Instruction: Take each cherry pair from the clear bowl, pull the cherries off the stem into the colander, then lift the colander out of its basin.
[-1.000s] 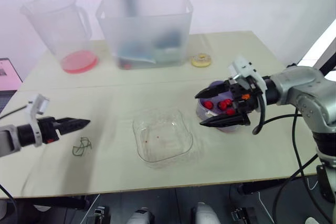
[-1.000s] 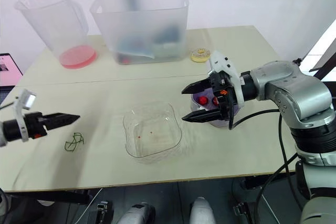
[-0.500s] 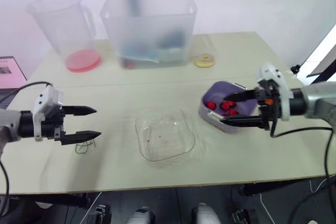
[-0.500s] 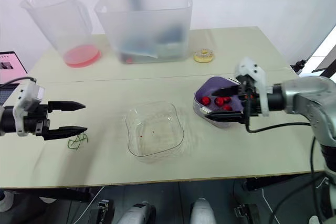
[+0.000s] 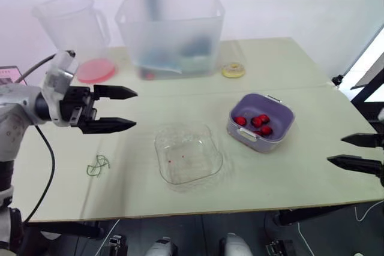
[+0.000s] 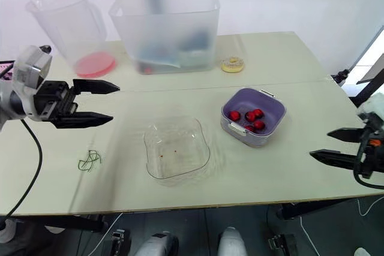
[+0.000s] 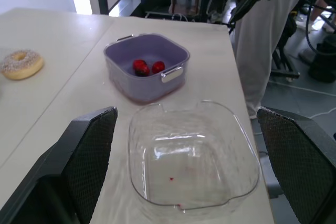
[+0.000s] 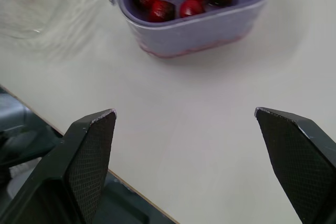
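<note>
Red cherries (image 6: 247, 118) lie in the purple colander (image 6: 259, 139), right of centre in the frame on the worktop (image 6: 288, 76). The clear bowl (image 6: 180, 160) stands just left of it, at centre. The right gripper (image 6: 320, 143) hangs at the right edge, jaws apart, clear of the colander. The left gripper (image 6: 115, 102) is at mid-left, jaws apart, well away, above green stems (image 6: 89, 160).

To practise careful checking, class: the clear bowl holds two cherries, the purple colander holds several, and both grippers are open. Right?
No. The clear bowl holds no cherries, only a few red specks, as the left wrist view shows. The purple colander holds several cherries, and the left gripper and right gripper are open.
</note>
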